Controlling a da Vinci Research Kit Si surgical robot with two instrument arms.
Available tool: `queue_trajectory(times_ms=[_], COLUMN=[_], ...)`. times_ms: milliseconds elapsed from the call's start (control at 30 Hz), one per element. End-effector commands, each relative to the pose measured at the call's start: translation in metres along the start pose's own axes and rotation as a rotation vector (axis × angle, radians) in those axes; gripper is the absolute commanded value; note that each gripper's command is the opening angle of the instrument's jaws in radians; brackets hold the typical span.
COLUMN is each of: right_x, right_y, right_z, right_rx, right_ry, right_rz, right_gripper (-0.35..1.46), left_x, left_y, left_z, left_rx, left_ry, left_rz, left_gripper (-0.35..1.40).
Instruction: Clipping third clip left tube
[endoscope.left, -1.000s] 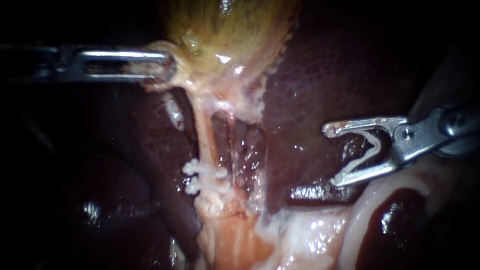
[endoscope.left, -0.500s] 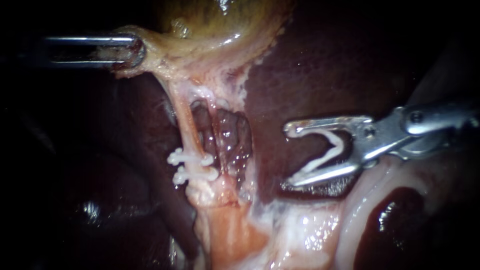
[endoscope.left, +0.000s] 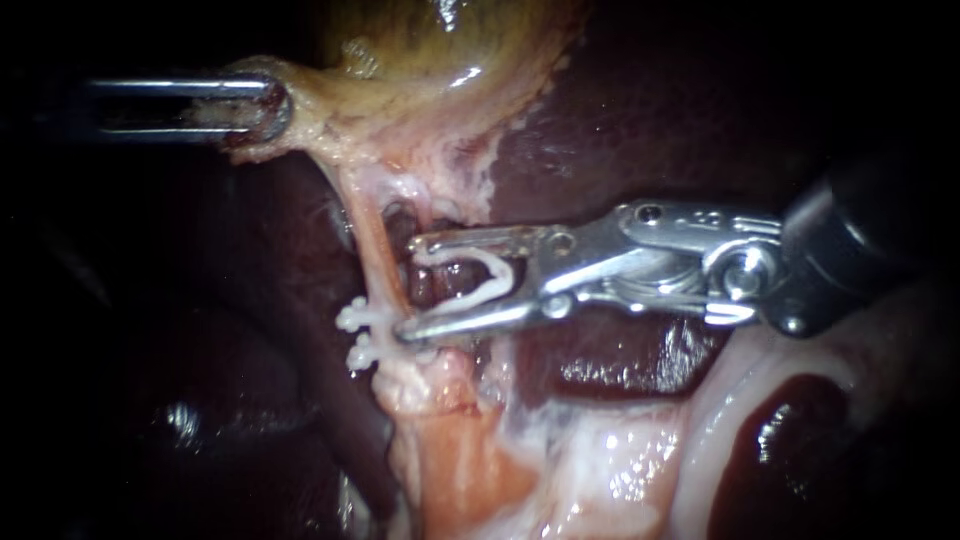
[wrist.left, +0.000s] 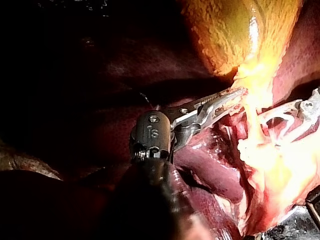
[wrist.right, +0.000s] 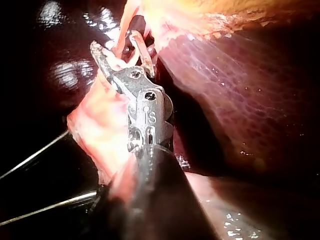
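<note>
Endoscope view. The left instrument (endoscope.left: 262, 105) comes in at 10 o'clock, its jaws clenched on the lower edge of the gallbladder (endoscope.left: 450, 60), which it holds taut toward 10 o'clock. The left tube (endoscope.left: 372, 245) runs from that tissue down toward 6 o'clock, pale and stretched, with dark liver (endoscope.left: 680, 130) on both sides. Two placed clips (endoscope.left: 372, 320) sit across the tube just left of centre, one close under the other. The right instrument (endoscope.left: 408, 287) comes in from 3 o'clock. Its jaws stand wide apart and carry a loaded clip (endoscope.left: 500, 270), unclosed and seated against both inner faces. The jaw tips reach the tube: the upper tip lies at its right edge, above the placed clips, and the lower tip lies level with the upper placed clip. I cannot tell whether the tube is inside the jaws or only touching the tips. Judged step: approach and positioning for the third clip, not yet fired. The next move calls for easing the open jaws across the tube, with one jaw in front of it and one behind, and clear of the placed clips. The tips should show past the far edge before closing. Risk: fouling the upper placed clip, or only part of the tube being caught.
</note>
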Motion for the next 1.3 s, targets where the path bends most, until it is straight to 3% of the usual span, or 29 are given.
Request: queue_trajectory(times_ms=[33, 267, 367, 567, 767, 967, 1133, 1300], right_x=[-0.0002, -0.002, -0.0016, 0.0006, 0.0036, 0.0067, 0.0075, 0.0072], right_y=[0.0002, 0.0024, 0.0029, 0.0035, 0.0028, 0.0012, 0.0001, -0.0004], right_z=[0.0001, 0.0018, 0.0025, 0.0044, 0.0048, 0.0039, 0.0033, 0.0025], right_rx=[-0.001, -0.006, -0.007, 0.003, 0.017, 0.011, 0.017, 0.02], right_ry=[-0.001, -0.003, 0.016, 0.099, 0.159, 0.184, 0.184, 0.181], right_rz=[0.007, 0.022, 0.022, 0.023, 0.014, -0.037, -0.046, -0.076], right_gripper=[0.5, 0.5, 0.49, 0.49, 0.5, 0.49, 0.4, 0.03], left_x=[0.0, 0.0, 0.0, 0.0, 0.0, 0.0, 0.0, 0.0], left_y=[0.0, 0.0001, 0.0001, 0.0004, 0.0004, 0.0004, 0.0004, 0.0004], left_z=[0.0, 0.0001, 0.0001, 0.0002, 0.0001, 0.0002, 0.0002, 0.0002], left_rx=[0.0, -0.002, -0.002, -0.003, -0.003, -0.003, -0.003, -0.003], left_ry=[0.0, -0.002, -0.001, -0.003, -0.003, -0.003, -0.003, -0.003], left_rz=[0.0, 0.0, 0.0, 0.006, 0.006, 0.006, 0.006, 0.006], left_gripper=[-0.35, -0.35, -0.35, -0.35, -0.35, -0.35, -0.35, -0.35])
